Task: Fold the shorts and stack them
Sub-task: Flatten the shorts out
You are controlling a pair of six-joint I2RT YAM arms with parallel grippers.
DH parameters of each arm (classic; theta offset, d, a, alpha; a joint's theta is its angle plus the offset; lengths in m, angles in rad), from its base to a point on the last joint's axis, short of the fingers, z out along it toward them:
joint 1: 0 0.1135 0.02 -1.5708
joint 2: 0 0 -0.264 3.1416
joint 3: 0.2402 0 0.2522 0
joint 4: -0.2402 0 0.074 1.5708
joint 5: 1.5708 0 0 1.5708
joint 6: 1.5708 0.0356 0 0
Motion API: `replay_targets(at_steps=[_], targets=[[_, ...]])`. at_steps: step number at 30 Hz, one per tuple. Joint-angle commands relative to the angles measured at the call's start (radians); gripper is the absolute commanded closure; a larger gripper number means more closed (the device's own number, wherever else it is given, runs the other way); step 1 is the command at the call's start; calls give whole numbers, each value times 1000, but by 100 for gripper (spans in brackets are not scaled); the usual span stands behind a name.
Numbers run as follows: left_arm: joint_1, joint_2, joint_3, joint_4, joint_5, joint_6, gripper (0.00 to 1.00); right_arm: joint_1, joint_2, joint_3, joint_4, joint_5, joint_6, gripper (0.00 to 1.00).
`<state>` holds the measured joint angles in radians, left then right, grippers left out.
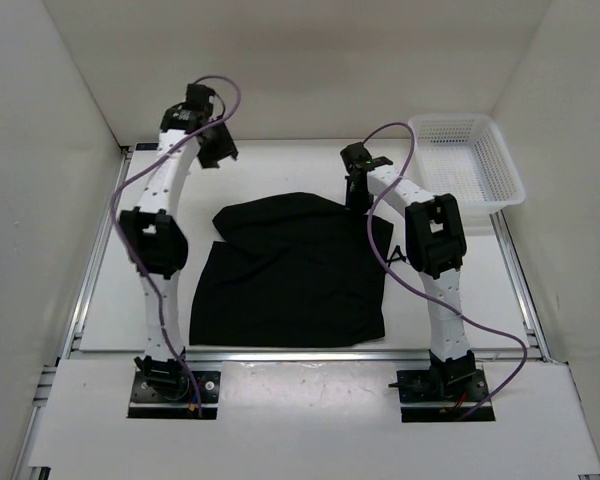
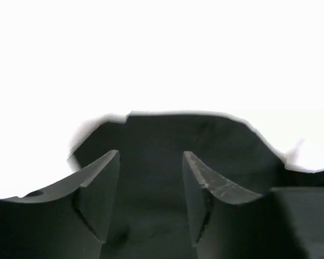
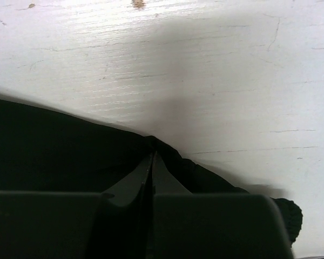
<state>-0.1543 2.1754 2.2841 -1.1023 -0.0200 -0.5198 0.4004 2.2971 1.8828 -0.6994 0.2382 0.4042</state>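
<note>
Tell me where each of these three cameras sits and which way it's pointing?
Top external: fixed above and behind the arms, looking down at the table; both arms, the black shorts and the white basket show.
Left wrist: on the left arm, looking past the open left gripper toward the shorts.
Right wrist: on the right arm, looking along the right gripper, shut on the shorts' edge, with bare table beyond.
Shared: all three views show the shorts.
</note>
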Motion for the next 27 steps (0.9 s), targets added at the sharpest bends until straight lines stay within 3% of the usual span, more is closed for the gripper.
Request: replay_targets(at_steps=[1, 4, 6, 10, 14, 17, 21, 24, 27], targets=[[-50, 220, 250, -94, 3, 53, 41, -6, -39, 19, 0, 21, -25, 100], [-50, 309, 298, -44, 49, 44, 35, -6, -19, 48, -11, 12, -25, 100], [-50, 330, 284, 30, 69, 44, 22, -6, -19, 59, -11, 3, -25, 100], [-88, 411, 345, 41, 78, 69, 15, -6, -19, 59, -20, -7, -16, 100], [-110, 423, 290, 30, 46, 90, 15, -6, -10, 59, -20, 3, -16, 100], [-120, 414, 223, 3, 26, 110, 19, -6, -10, 59, -20, 12, -16, 100], [-131, 426, 222, -111, 17, 148, 35, -6, -1, 68, -20, 21, -7, 100], [-140, 414, 161, -120, 6, 159, 36, -6, -1, 68, -29, 21, -7, 100], [-151, 402, 150, -120, 26, 178, 75, -6, -1, 68, -29, 30, -7, 100]])
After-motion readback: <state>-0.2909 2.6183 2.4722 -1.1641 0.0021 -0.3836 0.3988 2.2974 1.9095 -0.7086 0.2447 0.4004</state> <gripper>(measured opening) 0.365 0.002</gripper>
